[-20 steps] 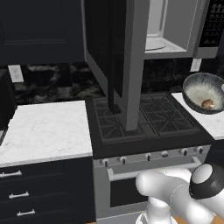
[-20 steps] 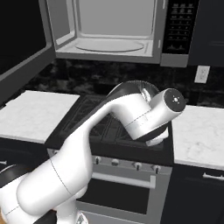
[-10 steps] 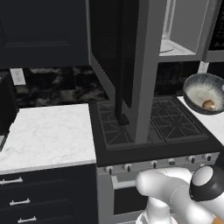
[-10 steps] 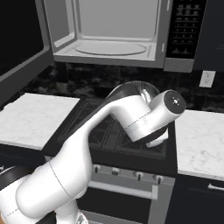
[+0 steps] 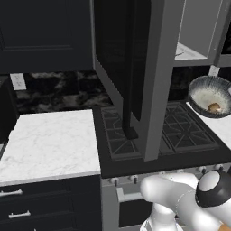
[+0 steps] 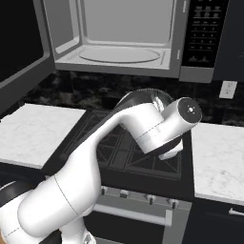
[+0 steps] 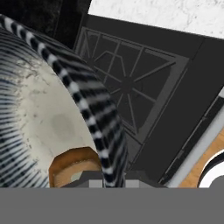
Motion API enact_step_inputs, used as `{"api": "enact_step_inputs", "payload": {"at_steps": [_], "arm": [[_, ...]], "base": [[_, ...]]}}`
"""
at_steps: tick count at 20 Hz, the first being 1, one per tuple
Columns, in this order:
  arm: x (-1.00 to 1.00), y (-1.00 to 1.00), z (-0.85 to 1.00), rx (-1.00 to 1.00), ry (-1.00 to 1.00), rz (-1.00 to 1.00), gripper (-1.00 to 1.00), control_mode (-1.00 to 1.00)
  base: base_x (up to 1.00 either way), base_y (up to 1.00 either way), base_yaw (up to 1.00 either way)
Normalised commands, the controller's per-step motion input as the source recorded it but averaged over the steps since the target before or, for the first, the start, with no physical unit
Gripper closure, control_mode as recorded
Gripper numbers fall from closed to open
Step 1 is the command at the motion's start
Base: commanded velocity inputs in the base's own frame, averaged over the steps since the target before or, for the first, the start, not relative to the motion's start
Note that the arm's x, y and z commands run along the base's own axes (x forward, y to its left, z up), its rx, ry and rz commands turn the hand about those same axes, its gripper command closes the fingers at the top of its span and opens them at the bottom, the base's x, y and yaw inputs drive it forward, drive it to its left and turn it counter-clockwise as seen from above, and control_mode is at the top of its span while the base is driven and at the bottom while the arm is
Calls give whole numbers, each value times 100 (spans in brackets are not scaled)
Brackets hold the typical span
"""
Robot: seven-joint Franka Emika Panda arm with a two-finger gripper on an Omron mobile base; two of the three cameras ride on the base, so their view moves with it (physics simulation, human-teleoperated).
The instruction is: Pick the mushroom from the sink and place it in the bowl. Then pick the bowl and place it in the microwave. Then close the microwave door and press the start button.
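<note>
Bowl above stove, open microwave door ahead.

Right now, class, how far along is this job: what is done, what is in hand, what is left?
Done: the mushroom lies in the bowl. In hand: the gripper is shut on the bowl's rim, tilted up above the stove. Left: set the bowl in the open microwave, close its door, press start.

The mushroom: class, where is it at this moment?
The mushroom lies inside the bowl, at the right edge of the left base view, above the stove and below the open microwave.
</note>
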Motion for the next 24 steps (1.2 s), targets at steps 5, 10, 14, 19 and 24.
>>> {"api": "enact_step_inputs", "payload": {"at_steps": [5,10,14,19,24], "arm": [[0,0,0,0,0,0,100,100],[-58,0,4,0,-20,0,100,-100],[-78,0,36,0,-22,0,100,-100],[-15,15,72,0,-7,0,100,-100],[0,31,71,0,-1,3,100,-100]], "base": [[1,0,0],[0,0,0],[0,0,0],[0,0,0],[0,0,0]]}}
